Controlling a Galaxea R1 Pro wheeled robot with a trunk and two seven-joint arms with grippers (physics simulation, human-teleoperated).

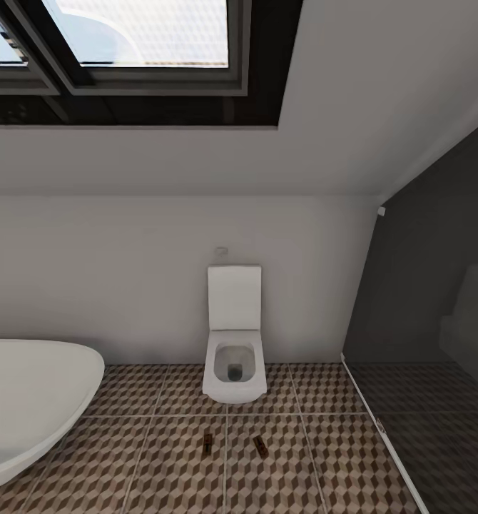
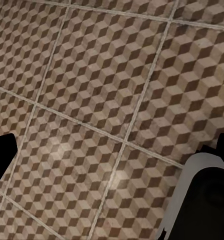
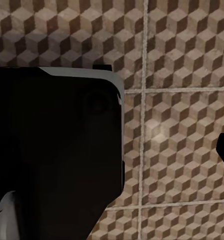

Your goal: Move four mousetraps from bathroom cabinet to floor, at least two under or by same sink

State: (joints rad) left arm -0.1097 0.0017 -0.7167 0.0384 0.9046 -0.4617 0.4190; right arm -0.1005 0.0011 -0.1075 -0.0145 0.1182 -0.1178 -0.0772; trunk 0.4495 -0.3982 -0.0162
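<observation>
From the head view I see two mousetraps lying side by side on the bathroom floor, just in front of the toilet, their long axes running roughly away from me. Both wrist views look down on bare tile, where I see the dark edges of the left end effector and right end effector spread wide and holding nothing. Neither arm looks nearer to the traps; I judge I must drive off to find the cabinet for the rest.

The bathroom floor spreads across the frame, its large tiles printed with brown, beige and cream cubes and split by pale grout lines running diagonally. A black fingertip juts in at the left edge. At the lower right sits a grey-and-black robot part, edged in pale grey.
</observation>
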